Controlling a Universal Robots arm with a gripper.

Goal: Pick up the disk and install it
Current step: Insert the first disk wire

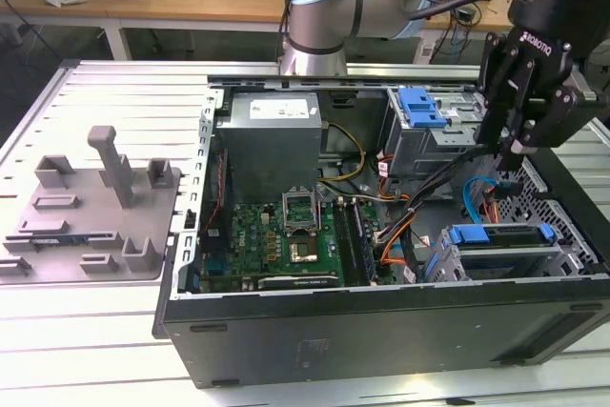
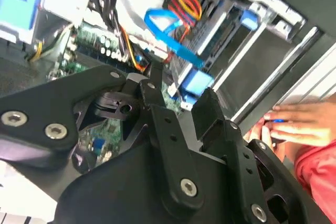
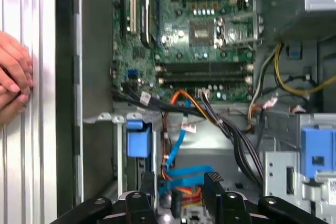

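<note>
One open case (image 1: 381, 331) holds motherboard (image 1: 276, 235), cables (image 1: 400, 216), cage (image 1: 440, 269); disk (image 1: 500, 234) sits in cage (blue bracket on top). Gripper (image 1: 508, 167) hovers above cage, fingers (image 3: 214, 192) apart, empty.

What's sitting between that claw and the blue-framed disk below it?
A looping blue cable hangs just under the open gripper, above and beside the disk in its bay. It seems to crowd the way down; orange-red power wires also stand between them.

Green motherboard (image 1: 286, 235); blue-framed disk (image 1: 500, 234) at its 3 o'clock; black gripper (image 1: 510, 164); grey fixture plate (image 1: 95, 221) with raised holders at 9 o'clock.
</note>
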